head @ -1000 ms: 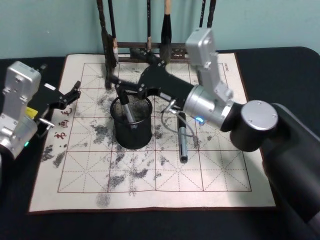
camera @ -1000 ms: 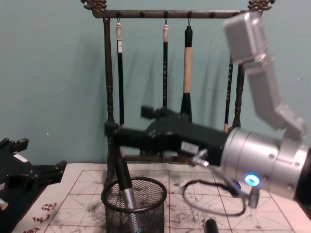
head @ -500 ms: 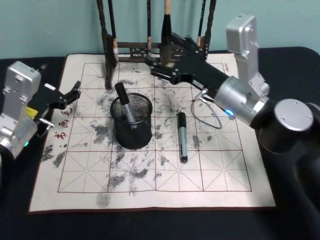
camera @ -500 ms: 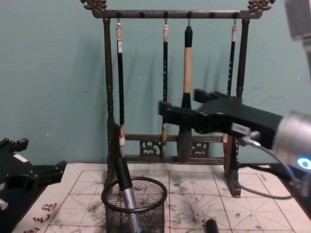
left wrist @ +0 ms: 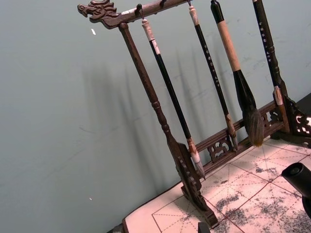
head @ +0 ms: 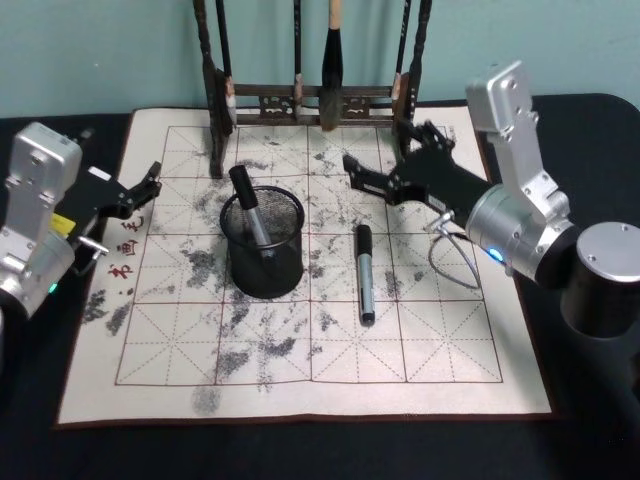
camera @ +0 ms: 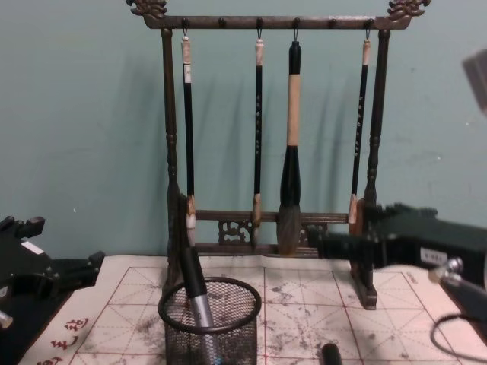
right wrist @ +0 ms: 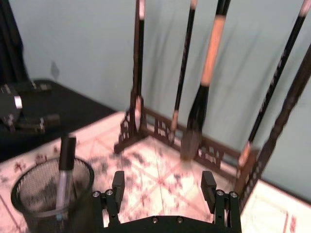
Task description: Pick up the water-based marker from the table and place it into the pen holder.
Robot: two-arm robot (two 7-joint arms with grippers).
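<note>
a teal wall backs a black table (head: pixel 30 445) spread with an ink-blotched, grid-lined practice mat (head: pixel 440 350). the right gripper (head: pixel 388 155) hangs above the mat's far side, its jaws apart and holding nothing, as the right wrist view shows. a wooden brush rack (camera: pixel 262 122) with four hanging brushes stands just beyond those jaws. the pen holder (head: pixel 265 255), a black mesh cup, sits on the mat to the left of the jaws and nearer the robot, well apart from them. the water-based marker (head: pixel 248 205) stands inside it, leaning, its black cap above the rim. a second marker (head: pixel 365 272) lies flat on the mat, near the right jaws on the robot's side, between them and the mat's near edge. the left gripper (head: pixel 145 185) rests at the mat's left edge, jaws apart and empty, the pen holder off to its right.
</note>
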